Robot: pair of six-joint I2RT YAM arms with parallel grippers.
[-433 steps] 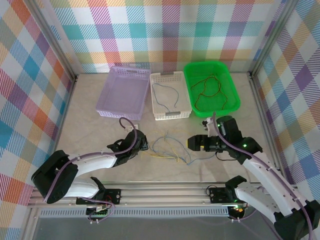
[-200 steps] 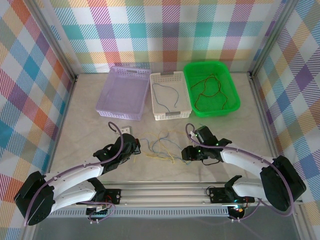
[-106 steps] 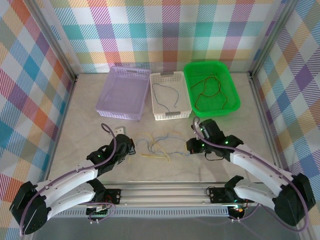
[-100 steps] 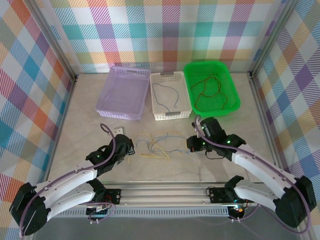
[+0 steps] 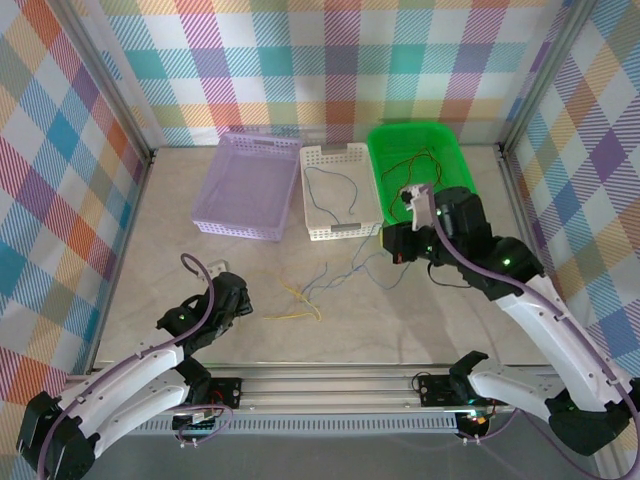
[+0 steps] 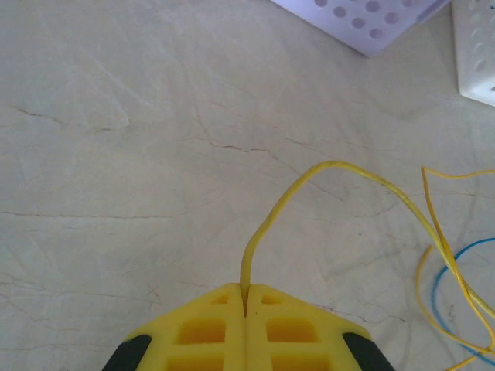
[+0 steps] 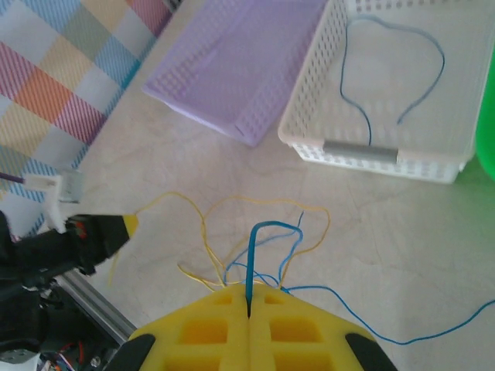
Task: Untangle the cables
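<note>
The loose cables lie on the table between the arms: thin yellow strands [image 5: 290, 315] and blue strands [image 5: 325, 275]. My left gripper [image 5: 244, 304] is low at the near left, shut on a yellow cable [image 6: 332, 164] that arcs out from between its pads [image 6: 246, 297]. My right gripper [image 5: 387, 250] hangs raised in front of the baskets, shut on a blue cable [image 7: 267, 226] that loops away from its tips [image 7: 249, 303]. Below it, yellow strands [image 7: 232, 202] and blue ones still cross each other. The left gripper's yellow tip [image 7: 128, 224] appears at the left of the right wrist view.
Three baskets stand at the back: a purple one [image 5: 235, 232], a white one [image 5: 342, 232] holding a blue cable [image 5: 335, 190], and a green one [image 5: 470, 190] holding red and orange-brown cables [image 5: 420, 180]. The aluminium rail runs along the near edge.
The right gripper shut on the blue cable and rose back toward the baskets. The left gripper drew back to the near left with the yellow cable. The bunch has been stretched out but is still tangled.
</note>
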